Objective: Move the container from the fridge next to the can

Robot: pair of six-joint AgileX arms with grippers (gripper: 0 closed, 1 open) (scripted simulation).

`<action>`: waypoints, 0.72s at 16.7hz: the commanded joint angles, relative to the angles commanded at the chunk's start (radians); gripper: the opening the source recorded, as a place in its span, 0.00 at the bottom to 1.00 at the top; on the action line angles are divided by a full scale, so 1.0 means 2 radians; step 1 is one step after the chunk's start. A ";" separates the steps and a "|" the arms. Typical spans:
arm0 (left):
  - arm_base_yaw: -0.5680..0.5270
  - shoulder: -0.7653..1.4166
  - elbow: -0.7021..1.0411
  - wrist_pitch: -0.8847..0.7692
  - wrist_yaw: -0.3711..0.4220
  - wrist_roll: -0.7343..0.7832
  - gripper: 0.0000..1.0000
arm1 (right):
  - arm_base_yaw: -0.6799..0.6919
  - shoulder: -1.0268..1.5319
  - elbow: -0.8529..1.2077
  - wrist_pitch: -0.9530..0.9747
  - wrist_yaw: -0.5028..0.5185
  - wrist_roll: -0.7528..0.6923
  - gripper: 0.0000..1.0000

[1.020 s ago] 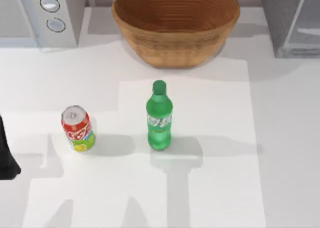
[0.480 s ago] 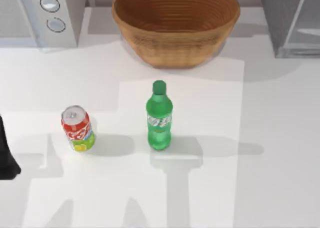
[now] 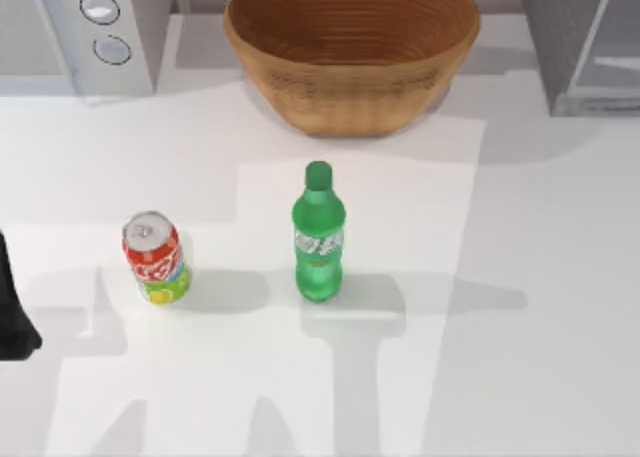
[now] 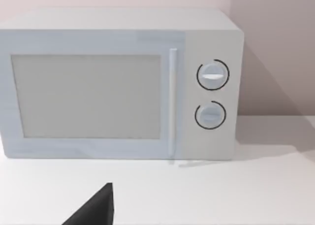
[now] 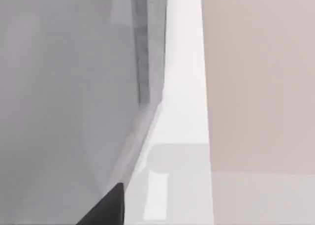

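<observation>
Count on the table (image 3: 560,277) — one green bottle (image 3: 319,239), one red can (image 3: 156,259), one wicker bowl (image 3: 351,52), one white microwave (image 3: 70,32) with two knobs, one grey fridge (image 3: 585,42).

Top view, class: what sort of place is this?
Probably a mock kitchen counter, rendered in simulation: a white microwave, a grey fridge and a wicker bowl line the back of the white table.
</observation>
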 joint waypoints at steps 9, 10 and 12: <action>0.000 0.000 0.000 0.000 0.000 0.000 1.00 | 0.284 -0.062 -0.059 0.099 0.214 0.163 1.00; 0.000 0.000 0.000 0.000 0.000 0.000 1.00 | 0.319 -0.067 -0.068 0.110 0.244 0.188 1.00; 0.000 0.000 0.000 0.000 0.000 0.000 1.00 | 0.372 -0.080 -0.093 0.132 0.295 0.235 1.00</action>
